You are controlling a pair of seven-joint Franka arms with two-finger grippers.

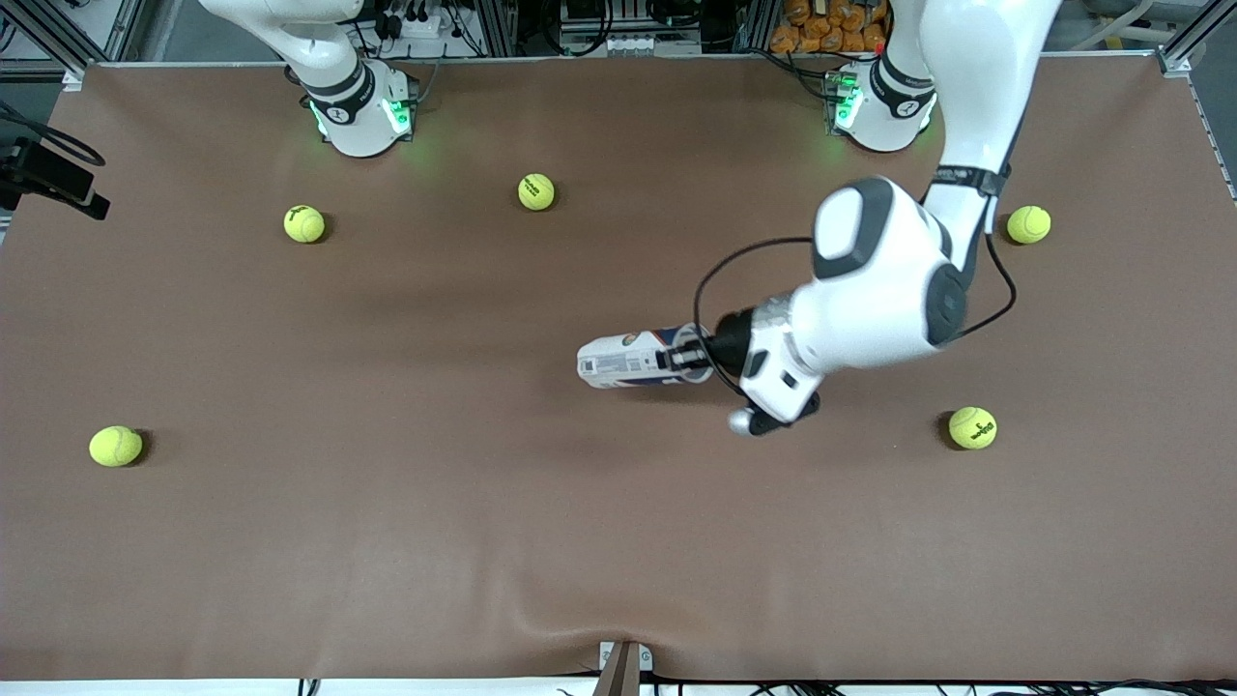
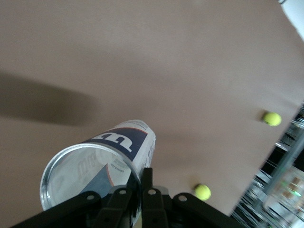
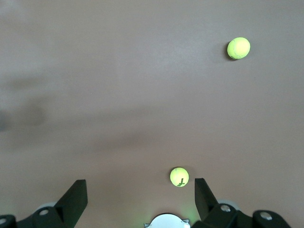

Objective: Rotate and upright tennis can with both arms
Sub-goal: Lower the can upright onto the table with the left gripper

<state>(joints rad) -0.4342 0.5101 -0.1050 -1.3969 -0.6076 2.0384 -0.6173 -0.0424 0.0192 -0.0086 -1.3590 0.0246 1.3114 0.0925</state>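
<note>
The tennis can (image 1: pixel 628 360) is held on its side above the middle of the brown table, its closed end toward the right arm's end. My left gripper (image 1: pixel 688 358) is shut on the rim of its open mouth. In the left wrist view one finger (image 2: pixel 148 183) is outside the clear rim and the other is inside the tennis can (image 2: pixel 114 152). My right gripper (image 3: pixel 140 197) is open and empty, held high over the table near its own base (image 1: pixel 359 106). It is at the far left edge of the front view.
Several yellow-green tennis balls lie scattered: two (image 1: pixel 304 223) (image 1: pixel 536 191) near the right arm's base, one (image 1: pixel 1028 224) near the left arm's base, one (image 1: pixel 972 427) beside the left arm's wrist, one (image 1: pixel 116 446) at the right arm's end.
</note>
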